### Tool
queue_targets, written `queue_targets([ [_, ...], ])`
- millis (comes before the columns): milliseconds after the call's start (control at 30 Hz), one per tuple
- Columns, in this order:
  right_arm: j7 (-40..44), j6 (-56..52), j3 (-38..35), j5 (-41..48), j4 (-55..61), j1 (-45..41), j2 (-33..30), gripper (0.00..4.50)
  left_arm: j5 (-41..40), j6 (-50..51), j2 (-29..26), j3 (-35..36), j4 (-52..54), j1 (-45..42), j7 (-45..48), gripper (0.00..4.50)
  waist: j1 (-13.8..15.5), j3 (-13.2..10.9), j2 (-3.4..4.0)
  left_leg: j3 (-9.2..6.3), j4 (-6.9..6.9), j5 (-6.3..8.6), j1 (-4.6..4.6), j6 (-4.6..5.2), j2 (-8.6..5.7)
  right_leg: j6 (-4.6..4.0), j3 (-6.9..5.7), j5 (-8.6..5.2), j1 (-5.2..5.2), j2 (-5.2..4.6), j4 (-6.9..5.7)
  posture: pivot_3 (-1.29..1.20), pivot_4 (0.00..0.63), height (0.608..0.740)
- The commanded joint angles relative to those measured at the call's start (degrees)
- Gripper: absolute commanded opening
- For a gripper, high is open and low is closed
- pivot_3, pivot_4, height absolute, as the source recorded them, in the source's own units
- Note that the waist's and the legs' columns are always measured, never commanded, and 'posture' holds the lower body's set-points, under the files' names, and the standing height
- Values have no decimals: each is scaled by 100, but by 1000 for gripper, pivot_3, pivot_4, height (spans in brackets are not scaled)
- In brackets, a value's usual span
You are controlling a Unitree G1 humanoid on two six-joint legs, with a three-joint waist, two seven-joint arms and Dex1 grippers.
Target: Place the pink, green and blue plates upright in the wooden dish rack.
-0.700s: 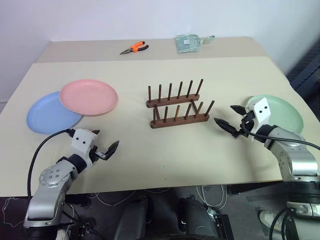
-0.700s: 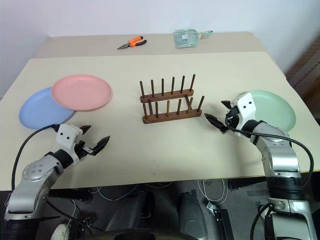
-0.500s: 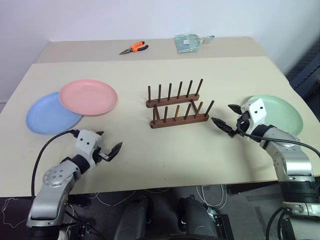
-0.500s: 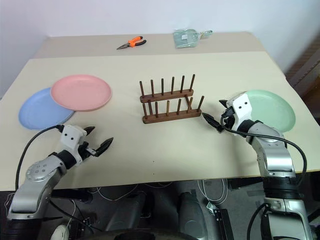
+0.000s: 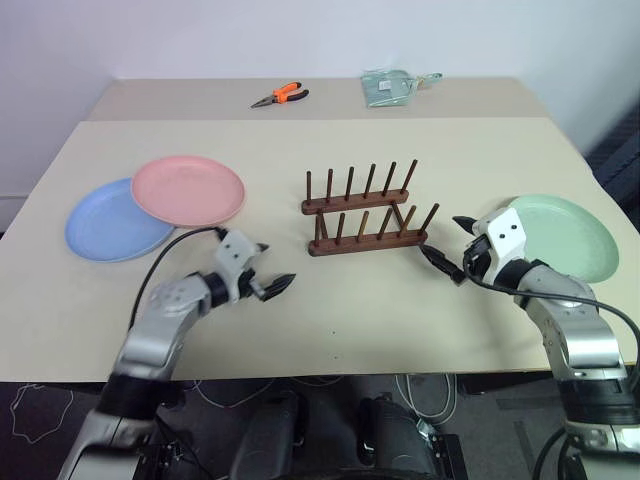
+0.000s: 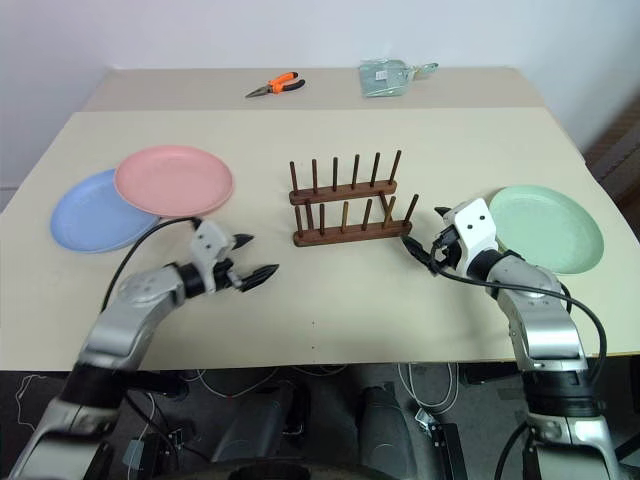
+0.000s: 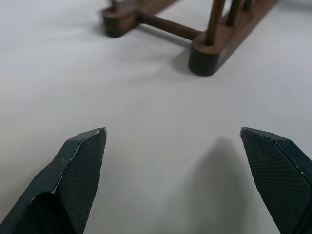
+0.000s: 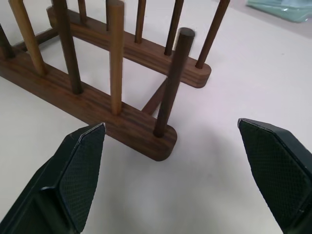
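Note:
The pink plate (image 5: 188, 191) lies flat at the table's left, overlapping the blue plate (image 5: 110, 225) beside it. The green plate (image 5: 562, 235) lies flat at the right. The wooden dish rack (image 5: 365, 211) stands empty in the middle. My left gripper (image 5: 272, 267) is open and empty above bare table, in front and left of the rack, whose near end (image 7: 204, 53) shows ahead in the left wrist view. My right gripper (image 5: 450, 242) is open and empty between the rack's right end (image 8: 97, 105) and the green plate, pointing at the rack.
Orange-handled pliers (image 5: 279, 96) and a pale green packet (image 5: 390, 86) lie on the far table strip behind the rack. The table's front edge (image 5: 330, 375) runs just below both arms. Bare tabletop lies between the rack and the plates.
The camera has shifted. My left gripper has moved right, toward the rack. My right gripper has edged left, closer to the rack's end. Plates and rack stay put.

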State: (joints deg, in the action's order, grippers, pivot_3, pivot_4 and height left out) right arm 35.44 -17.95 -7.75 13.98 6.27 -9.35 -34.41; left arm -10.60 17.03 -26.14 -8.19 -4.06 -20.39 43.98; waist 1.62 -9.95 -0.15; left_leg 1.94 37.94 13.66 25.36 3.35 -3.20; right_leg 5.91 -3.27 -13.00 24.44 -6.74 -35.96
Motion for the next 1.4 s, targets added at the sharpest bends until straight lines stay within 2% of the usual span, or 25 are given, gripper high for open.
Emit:
queue_targets([
  [33, -266, -69, -170, 5, 609, 256, 105, 4463, 204, -420, 201, -278, -872, -560, 333, 4500, 10, 0, 1, 2, 0, 1, 1, 2, -1, 0, 0, 0, 1, 0, 1, 0, 150, 740],
  [233, -621, -143, -328, -22, 1136, 838, 234, 4463, 388, -820, 808, -619, -2292, -1433, 826, 4500, 71, 2, 0, 5, 7, 1, -1, 5, 0, 3, -2, 1, -4, 2, -1, 0, 150, 740],
  [267, -664, -161, -335, -24, 1196, 883, 246, 4489, 440, -896, 861, -637, -2457, -1504, 852, 4255, 69, 3, 2, 5, 11, 2, -1, 8, 0, 3, -2, 1, -6, 2, -1, 0, 150, 740],
  [333, -706, -186, -351, -9, 1268, 934, 239, 4500, 506, -1001, 964, -627, -2701, -1612, 861, 3645, 66, 5, 0, 6, 15, 7, -1, 15, -1, 3, -1, 0, -8, 2, 1, 0, 150, 740],
  [467, -701, -146, -333, -33, 1180, 918, 190, 4500, 592, -1202, 1022, -628, -2793, -1648, 984, 1620, 63, 6, 0, 6, 15, 8, -1, 17, -1, 3, -1, 0, -9, 2, 1, 0, 150, 740],
  [533, -693, -127, -321, -55, 1151, 916, 166, 4500, 567, -1272, 995, -618, -2662, -1568, 1139, 808, 60, 6, 0, 6, 16, 8, -1, 18, -1, 3, -1, 0, -11, 2, 2, 0, 150, 740],
  [633, -638, -113, -370, -60, 1131, 951, 88, 4500, 485, -1372, 920, -612, -2350, -1403, 1407, 762, 54, 6, 1, 6, 16, 8, -2, 18, 0, 3, -1, 0, -10, 2, 1, 0, 150, 740],
  [767, -516, -36, -692, -83, 1038, 1219, -158, 4500, 300, -1512, 630, -741, -1681, -1124, 2217, 762, 64, 6, 1, 6, 16, 9, -1, 20, 0, 3, 0, 0, -10, -2, 2, 0, 150, 740],
  [900, -479, 0, -970, -82, 1025, 1465, -272, 4500, 301, -1570, 482, -825, -1589, -1109, 2582, 762, 63, 6, 1, 5, 16, 11, -1, 21, 0, 1, 0, -1, -12, -4, 8, 0, 150, 740],
  [967, -451, 25, -1083, -103, 1017, 1600, -313, 4500, 384, -1559, 488, -774, -1872, -1236, 2528, 1834, 65, 6, 1, 5, 16, 11, -1, 21, 0, 0, 1, -1, -11, -4, 8, 0, 150, 740],
  [1067, -400, 31, -1142, -133, 1017, 1704, -352, 4500, 644, -1625, 450, -744, -2255, -1360, 2248, 3211, 61, 7, 1, 6, 17, 11, -1, 22, 0, 1, 1, -1, -12, -2, 7, 0, 150, 740],
  [1133, -333, 56, -1150, -171, 1029, 1786, -410, 4500, 608, -1429, 318, -660, -2167, -1260, 2212, 4257, 43, 8, 3, 5, 19, 10, -3, 22, 0, 2, 1, -1, -13, -1, 4, 0, 150, 740],
  [1167, -254, 59, -1149, -148, 1048, 1831, -444, 4500, 590, -1280, 203, -610, -2052, -1159, 2199, 4257, 31, 8, 3, 5, 19, 11, -3, 23, 0, 2, 1, -1, -13, 0, 4, 0, 150, 740],
  [1233, -28, 20, -1122, -50, 1171, 1950, -522, 3948, 484, -1024, -52, -504, -1706, -875, 2264, 4307, -17, 9, 5, 5, 18, 11, -4, 23, 2, 3, 2, -1, -12, 2, 2, 0, 150, 740],
  [1267, 112, -25, -1084, 17, 1288, 2033, -564, 3626, 276, -783, -170, -407, -1372, -658, 2355, 4040, -59, 11, 7, 5, 17, 11, -5, 23, 2, 4, 2, -1, -12, 2, 0, 0, 150, 740],
  [1333, 287, -129, -973, 98, 1511, 2149, -612, 2659, -128, -239, -403, -316, -599, -214, 2543, 3346, -136, 13, 11, 4, 14, 11, -8, 23, 5, 6, 5, -3, -11, 0, -5, 0, 150, 740],
  [1400, 389, -224, -826, 151, 1657, 2175, -613, 1568, -360, 235, -546, -362, 139, 151, 2545, 2358, -163, 16, 16, 2, 10, 12, -16, 21, 8, 5, 6, -3, -12, 1, -6, 0, 150, 740],
])
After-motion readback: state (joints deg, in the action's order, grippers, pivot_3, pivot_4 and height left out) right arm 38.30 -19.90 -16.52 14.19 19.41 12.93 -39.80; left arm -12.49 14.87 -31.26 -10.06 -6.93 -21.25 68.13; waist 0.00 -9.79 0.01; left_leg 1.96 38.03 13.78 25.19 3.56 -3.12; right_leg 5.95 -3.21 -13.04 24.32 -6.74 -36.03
